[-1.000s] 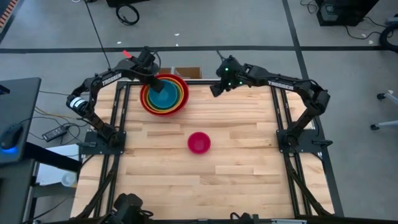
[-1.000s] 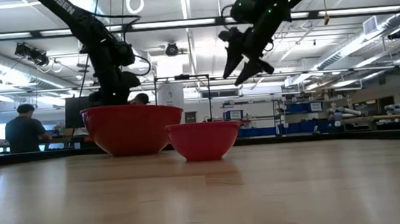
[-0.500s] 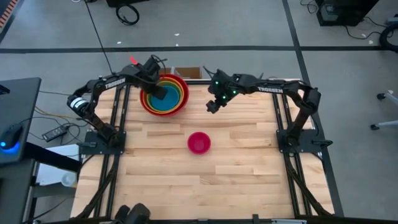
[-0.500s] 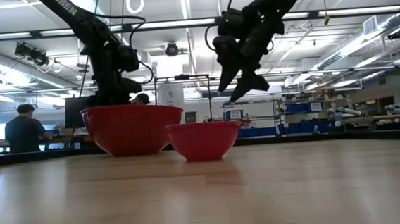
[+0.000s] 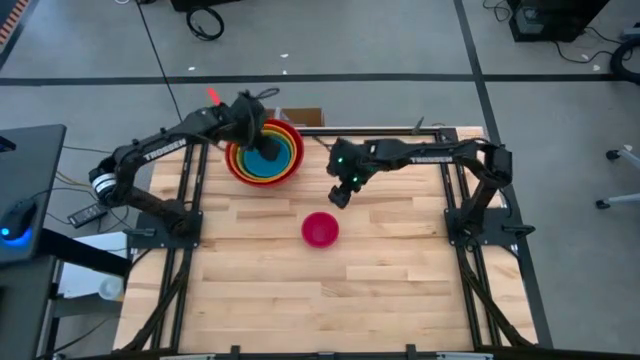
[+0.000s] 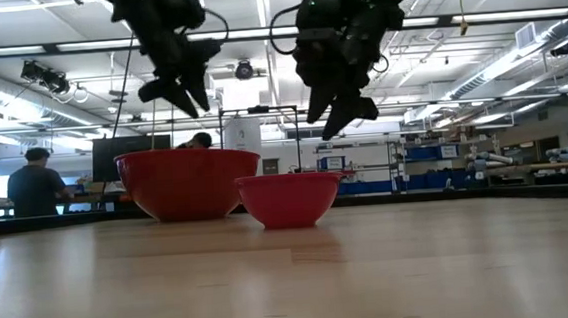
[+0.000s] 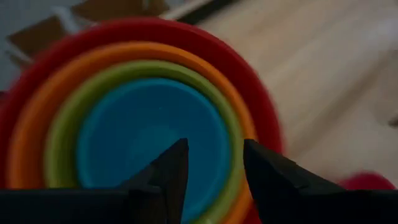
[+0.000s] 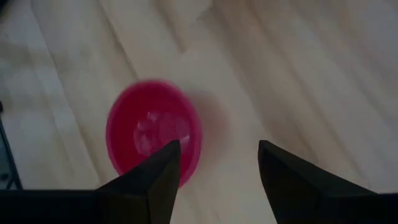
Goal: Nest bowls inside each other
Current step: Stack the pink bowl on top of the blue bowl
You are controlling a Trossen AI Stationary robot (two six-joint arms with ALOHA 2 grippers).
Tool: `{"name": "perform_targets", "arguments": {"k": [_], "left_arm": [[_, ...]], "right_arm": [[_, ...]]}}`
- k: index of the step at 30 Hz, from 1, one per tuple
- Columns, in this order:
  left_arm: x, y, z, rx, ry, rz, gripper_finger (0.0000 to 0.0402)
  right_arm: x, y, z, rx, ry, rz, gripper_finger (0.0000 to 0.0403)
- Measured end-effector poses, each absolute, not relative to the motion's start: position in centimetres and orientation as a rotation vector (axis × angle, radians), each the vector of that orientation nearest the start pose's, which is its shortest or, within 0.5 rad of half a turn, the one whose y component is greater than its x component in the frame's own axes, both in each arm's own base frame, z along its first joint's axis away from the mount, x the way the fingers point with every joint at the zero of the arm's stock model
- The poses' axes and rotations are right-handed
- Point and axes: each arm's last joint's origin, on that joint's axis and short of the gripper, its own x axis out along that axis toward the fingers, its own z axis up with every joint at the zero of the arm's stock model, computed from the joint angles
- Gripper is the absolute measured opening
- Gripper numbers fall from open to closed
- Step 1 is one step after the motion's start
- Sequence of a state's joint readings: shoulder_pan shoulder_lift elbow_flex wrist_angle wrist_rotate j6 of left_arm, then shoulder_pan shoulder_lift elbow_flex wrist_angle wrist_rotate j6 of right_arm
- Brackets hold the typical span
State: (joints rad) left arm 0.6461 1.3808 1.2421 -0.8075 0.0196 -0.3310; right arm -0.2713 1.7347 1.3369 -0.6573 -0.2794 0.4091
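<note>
Four bowls stand nested at the table's far left: red (image 5: 238, 170) outermost, then orange (image 7: 37, 124), green (image 7: 65, 118) and blue (image 7: 137, 134) in the middle. The red bowl (image 6: 187, 181) rests on the table on its base. A small pink bowl (image 5: 320, 230) stands alone near the table's middle, upright on its base. My left gripper (image 7: 214, 158) hangs open above the stack (image 6: 174, 91), over the blue bowl, with nothing between its fingers. My right gripper (image 8: 219, 152) is open in the air, above and just to the far right of the pink bowl (image 8: 152, 130).
A cardboard box (image 5: 302, 117) sits just past the table's far edge. Black frame rails (image 5: 190, 190) run along the table's left and right sides. The near half of the wooden table (image 5: 330, 290) is bare. A person (image 6: 30, 182) sits in the room behind.
My left gripper has risen out of the nested bowls and now hangs clear above them; the stack has stayed in place. My right gripper has moved from the far edge toward the near edge and down, toward the pink bowl, tipping further downward.
</note>
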Motion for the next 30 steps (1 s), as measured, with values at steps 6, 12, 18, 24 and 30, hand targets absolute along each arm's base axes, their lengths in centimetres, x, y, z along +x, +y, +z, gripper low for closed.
{"name": "perform_targets", "arguments": {"k": [6,12,18,24,30], "left_arm": [[24.6,11.6,31.3,-0.611,0.831,0.606,0.0155],[26.0,7.7,31.2,-0.611,0.832,0.593,0.0155],[26.2,5.0,30.9,-0.640,0.871,0.622,0.0155],[25.7,3.1,30.5,-0.643,0.938,0.685,0.0155],[25.8,2.0,30.5,-0.609,0.907,0.721,0.0156]], "right_arm": [[36.9,-6.5,21.3,0.613,1.064,-0.177,0.0218],[38.2,-5.1,18.0,0.597,1.143,-0.223,0.0211],[38.8,-3.4,16.5,0.573,1.182,-0.211,0.0160],[39.2,-2.7,16.4,0.539,1.154,-0.182,0.0030],[39.2,-2.7,17.4,0.533,1.116,-0.189,0.0031]]}}
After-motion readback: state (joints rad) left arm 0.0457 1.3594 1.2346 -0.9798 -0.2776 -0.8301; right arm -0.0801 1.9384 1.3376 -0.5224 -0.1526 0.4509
